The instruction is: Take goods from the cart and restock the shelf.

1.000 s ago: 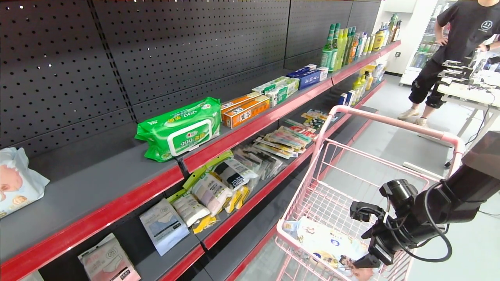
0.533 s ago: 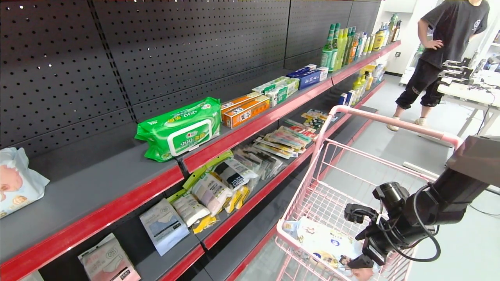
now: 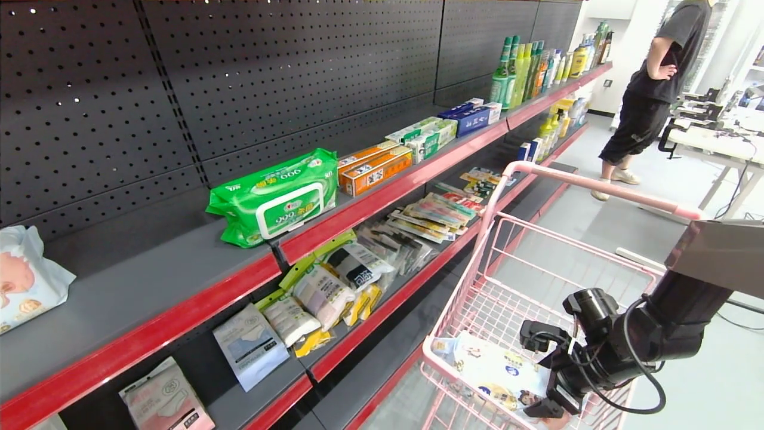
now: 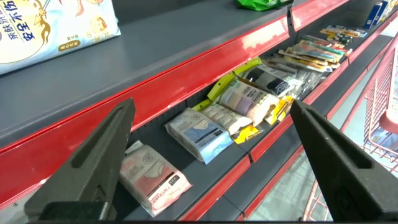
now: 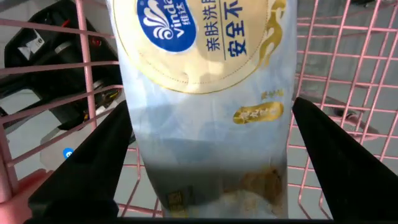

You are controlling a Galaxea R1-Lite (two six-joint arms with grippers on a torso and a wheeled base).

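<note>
- Hanging low inside the pink wire cart (image 3: 597,190), the right gripper (image 3: 546,409) sits over a pale soft pack of wipes (image 3: 501,373) that lies on the cart's floor at its near end.
- In the right wrist view its two dark fingers (image 5: 93,168) are spread wide, one on each side of the pack. The pincer is released and grasps nothing; whether the fingers touch the wrapper cannot be told.
- The left gripper (image 4: 211,104) is released too, its jaws far apart with nothing between them. It faces the red-edged shelf (image 3: 382,197).
- On the upper grey board a green wipes pack (image 3: 271,197) lies beside orange boxes (image 3: 373,167), with green-and-white boxes and blue boxes farther along.
- A white pack with a baby print (image 3: 24,280) rests at the left end of the same board, well apart from the green one.
- The board below holds a loose row of small soft packets (image 3: 322,286) and flat carded goods (image 3: 436,212).
- Tall bottles (image 3: 516,71) stand at the far end of the upper board.
</note>
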